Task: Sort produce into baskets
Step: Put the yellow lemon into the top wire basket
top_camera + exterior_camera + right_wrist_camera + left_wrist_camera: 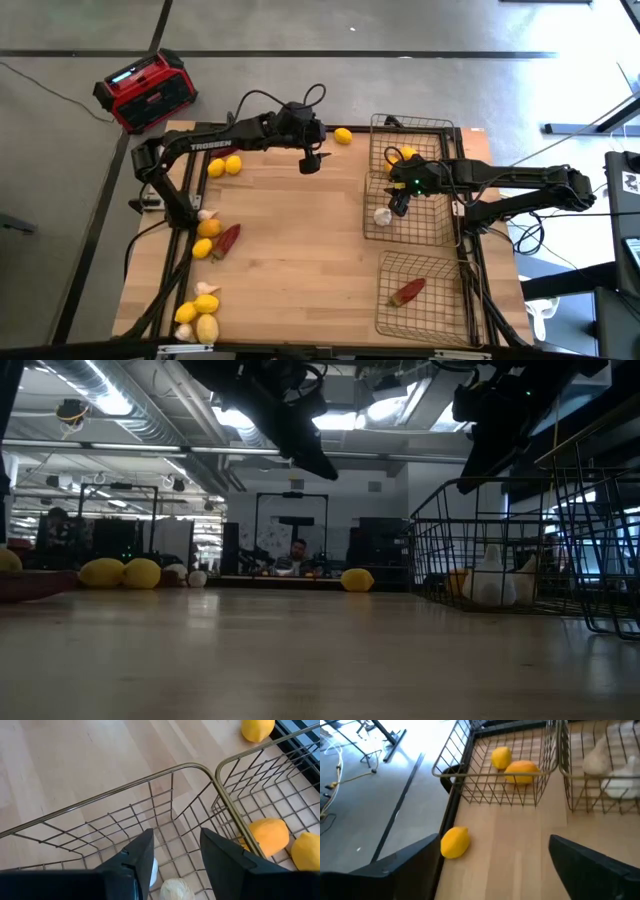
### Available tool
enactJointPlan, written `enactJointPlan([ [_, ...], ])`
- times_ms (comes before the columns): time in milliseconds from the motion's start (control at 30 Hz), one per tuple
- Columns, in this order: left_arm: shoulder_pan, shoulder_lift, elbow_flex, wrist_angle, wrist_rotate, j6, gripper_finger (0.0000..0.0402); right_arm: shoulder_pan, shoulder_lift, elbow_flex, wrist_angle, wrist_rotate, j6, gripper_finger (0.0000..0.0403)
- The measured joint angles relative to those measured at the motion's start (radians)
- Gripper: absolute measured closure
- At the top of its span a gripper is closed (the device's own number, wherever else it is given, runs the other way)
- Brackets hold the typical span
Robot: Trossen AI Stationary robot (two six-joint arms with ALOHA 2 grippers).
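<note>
Wooden table (300,240) carried the scattered produce in the high view: two lemons (224,166) lay well to the left of the left gripper (310,163), with a dark red chili (227,240) and more lemons and garlic farther along the left edge. That gripper hovered above bare wood with its jaws spread wide and empty. A single lemon (343,136) lay just beyond its jaws; the left wrist view showed the same lemon (455,842) resting at the table's edge ahead of the parted fingers (592,865), a detail the low view reduced to a small yellow shape (357,579).

To the right stood the three wire baskets. The far basket (440,126) held a lemon and an orange-coloured fruit. The right gripper (399,205) hung inside the middle basket (425,235), jaws partly apart and gripping nothing. A garlic bulb (383,215) lay just beside them; only the right wrist view showed this bulb (175,890) directly below the fingers (222,857), and the lemon and the orange-coloured fruit past the adjoining wire wall. The near basket (440,320) contained one chili (407,292).
</note>
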Motion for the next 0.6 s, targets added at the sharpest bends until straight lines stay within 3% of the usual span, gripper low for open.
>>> enactJointPlan([
  [600,0.040,0.055,0.000,0.009,-0.002,-0.036,0.0009,-0.001,0.000,0.000,0.001,-0.001,-0.019,0.0244],
])
